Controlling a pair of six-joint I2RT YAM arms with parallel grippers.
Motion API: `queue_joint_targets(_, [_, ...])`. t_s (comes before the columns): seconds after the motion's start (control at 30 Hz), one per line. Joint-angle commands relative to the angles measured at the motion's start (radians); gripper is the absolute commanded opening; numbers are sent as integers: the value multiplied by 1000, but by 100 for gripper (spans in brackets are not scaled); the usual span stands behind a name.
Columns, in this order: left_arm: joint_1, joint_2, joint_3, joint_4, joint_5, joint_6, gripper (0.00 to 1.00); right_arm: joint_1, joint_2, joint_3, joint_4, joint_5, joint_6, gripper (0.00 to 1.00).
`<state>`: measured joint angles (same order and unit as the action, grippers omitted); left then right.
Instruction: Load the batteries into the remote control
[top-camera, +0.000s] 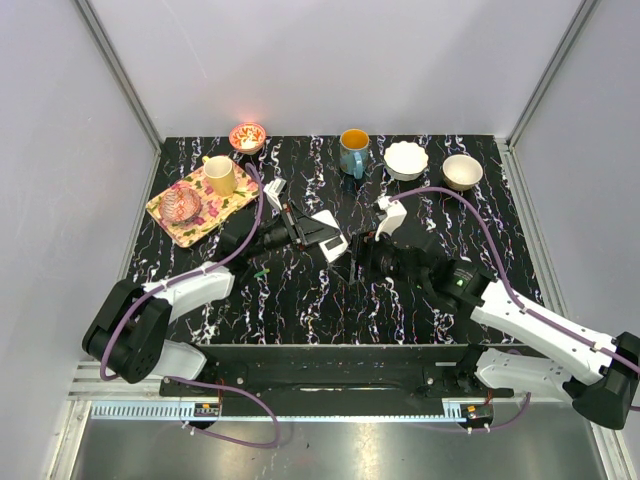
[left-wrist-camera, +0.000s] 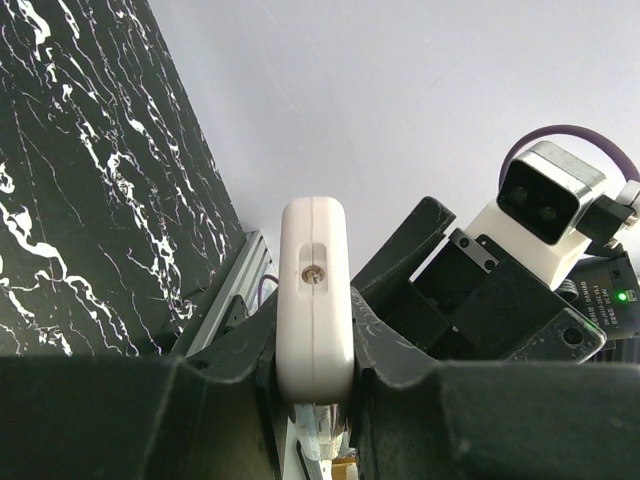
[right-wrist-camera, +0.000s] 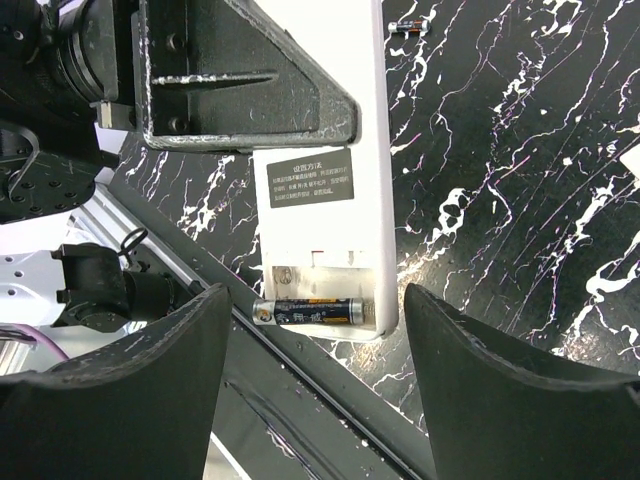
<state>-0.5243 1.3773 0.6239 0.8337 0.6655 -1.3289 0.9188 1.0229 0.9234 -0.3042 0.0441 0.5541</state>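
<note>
The white remote control (top-camera: 322, 232) is held above the table by my left gripper (top-camera: 300, 228), which is shut on its edges; it shows end-on in the left wrist view (left-wrist-camera: 315, 300). In the right wrist view its labelled back (right-wrist-camera: 320, 180) faces the camera with the compartment open. A dark battery (right-wrist-camera: 308, 312) lies in the lower slot, its left end poking past the remote's edge. My right gripper (right-wrist-camera: 315, 385) is open and empty, its fingers apart on either side below the compartment. A second battery (right-wrist-camera: 408, 27) lies on the table, also visible in the top view (top-camera: 262, 270).
A patterned tray (top-camera: 172, 222) with a glass dish and a yellow cup (top-camera: 220, 175) sits at the back left. A red bowl (top-camera: 247, 135), a blue mug (top-camera: 353, 150) and two bowls (top-camera: 406, 159) (top-camera: 462, 171) line the back edge.
</note>
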Motion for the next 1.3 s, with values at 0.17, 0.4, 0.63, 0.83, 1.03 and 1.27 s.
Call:
queue_joint_targets(0.17, [7,-27,-9,90,5,-4,0,-18,-24,23,16,20,-6,68])
queue_joint_targets(0.4, [7,-27,-7,87,5,-6,0,-18,-18,26,14,2,-10,72])
queue_joint_targets(0.63, [7,-29,-7,85,5,-6,0,-18,-10,32,10,-6,-22,72])
queue_joint_targets(0.83, [7,-32,-6,82,5,-4,0,-20,0,49,-19,-10,-45,72])
queue_joint_targets(1.03, [7,-34,-3,79,5,-3,0,-20,6,57,-27,-13,-49,70])
queue_joint_targets(1.27, [7,-35,-4,79,8,-4,0,-20,12,57,-29,-9,-46,65])
